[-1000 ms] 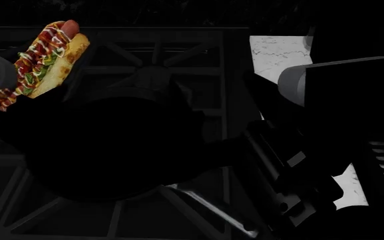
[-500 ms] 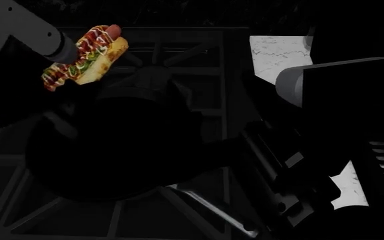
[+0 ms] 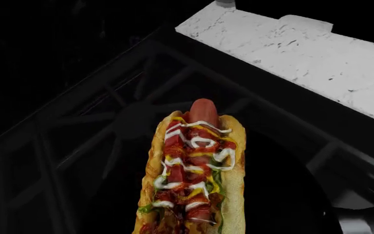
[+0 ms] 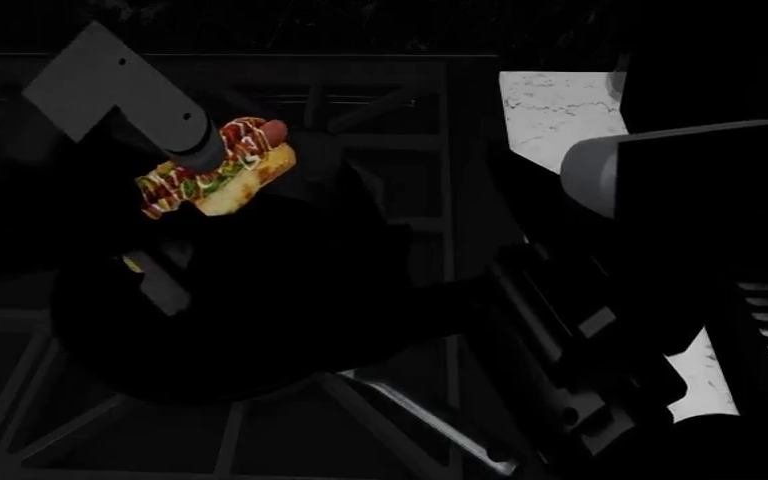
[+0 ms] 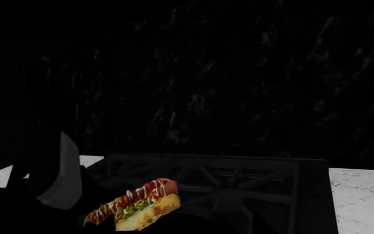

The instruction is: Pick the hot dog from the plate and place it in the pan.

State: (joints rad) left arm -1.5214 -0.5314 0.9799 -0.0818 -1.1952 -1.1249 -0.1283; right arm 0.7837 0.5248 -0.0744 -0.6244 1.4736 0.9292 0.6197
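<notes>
The hot dog, a golden bun with red sausage, green relish and sauce zigzags, hangs in the air over the far left rim of the black pan. My left gripper is shut on its near end, though the dark fingers barely show. In the left wrist view the hot dog runs lengthwise away from the camera. The right wrist view has the hot dog low over the stove. My right gripper is a dark shape right of the pan, its jaws unreadable. The plate is out of view.
The pan's silvery handle points toward the near right. Black stove grates surround the pan. White marble counter lies right of the stove. My right arm's grey link hangs over that side.
My left arm has carried the hot dog rightward and lower, from the far left edge of the head view to above the pan's far left rim. The right arm has stayed put.
</notes>
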